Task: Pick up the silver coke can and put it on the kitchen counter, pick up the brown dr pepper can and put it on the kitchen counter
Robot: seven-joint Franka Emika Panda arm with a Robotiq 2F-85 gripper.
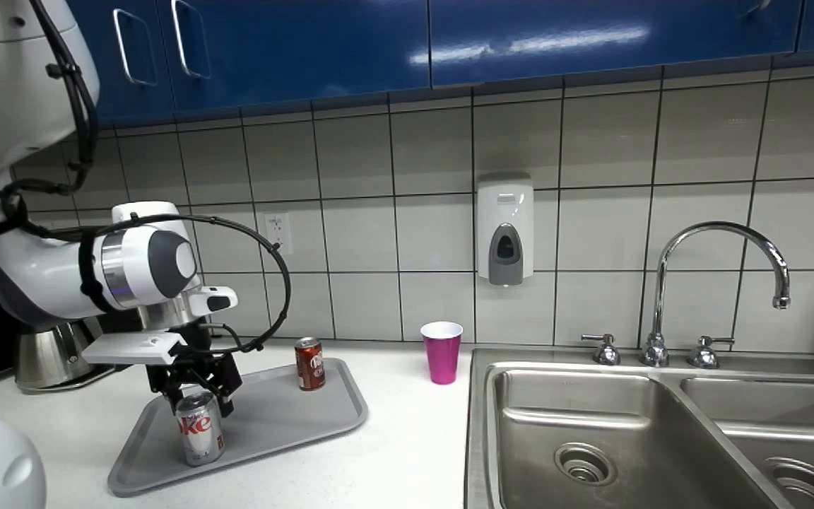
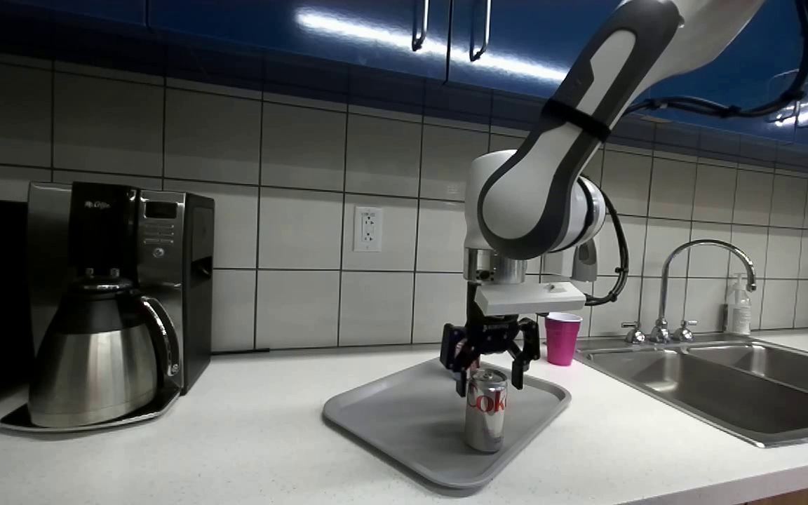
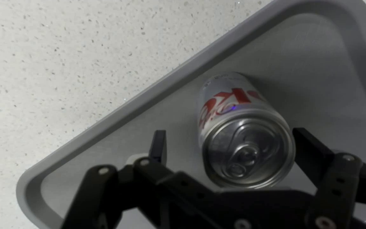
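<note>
Silver coke can point(image 2: 486, 421) on tray point(image 2: 404, 414), gripper point(image 2: 489, 384) spread wide, holding nothing. One finger point(image 3: 313, 151) much nearer can: lopsided squeeze might tip it.

On the silver Coke can point(image 2: 486, 424) you can read "Cok" in large red letters in an exterior view; in the wrist view these red letters appear upside down. On the coffee maker point(image 2: 102, 238) you find the name "Mr. Coffee". The white letters on the brown Dr Pepper can point(image 1: 310, 366) are too small for you to read surely.
</note>
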